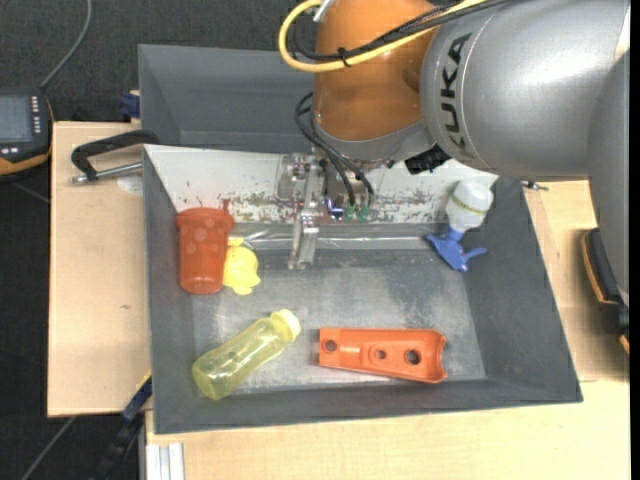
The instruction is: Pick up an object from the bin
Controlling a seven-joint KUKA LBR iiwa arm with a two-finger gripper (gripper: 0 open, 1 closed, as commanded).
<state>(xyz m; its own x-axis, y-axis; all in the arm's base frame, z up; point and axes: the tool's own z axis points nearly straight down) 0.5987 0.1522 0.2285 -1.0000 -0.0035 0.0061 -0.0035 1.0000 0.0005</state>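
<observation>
Gripper: the gripper [301, 253] hangs low over the back-middle of the bin [520, 318], its tip close to the bare grey floor near the rear wall.
Gripper state: cannot tell whether it is released or clenched; nothing shows in its grasp.
Under the gripper: bare floor, with no thing directly beneath it.
Nearest thing: a small yellow lump [241, 268] lies just left of the gripper tip, apart from it.
Next to that: a red cup [200, 250] lies on its side by the left wall, touching the yellow lump on its right edge.
Front left: a pale yellow see-through bottle [245, 354] lies tilted, cap pointing up and to the right, well apart from the gripper.
Front middle: a flat orange piece [382, 355] with three round holes lies along the front of the floor, just right of the bottle's cap end.
Right back: a white rounded thing [469, 204] sits against the right rear corner, with a blue piece [456, 250] just below it; whether the two are joined is unclear.
In the way: the orange cover [365, 68] on the wrist and the grey arm [530, 68] hide much of the rear wall and the right back corner; a yellow cable [296, 30] loops over the cover.
Open ground: the floor between the gripper and the front things is bare.
</observation>
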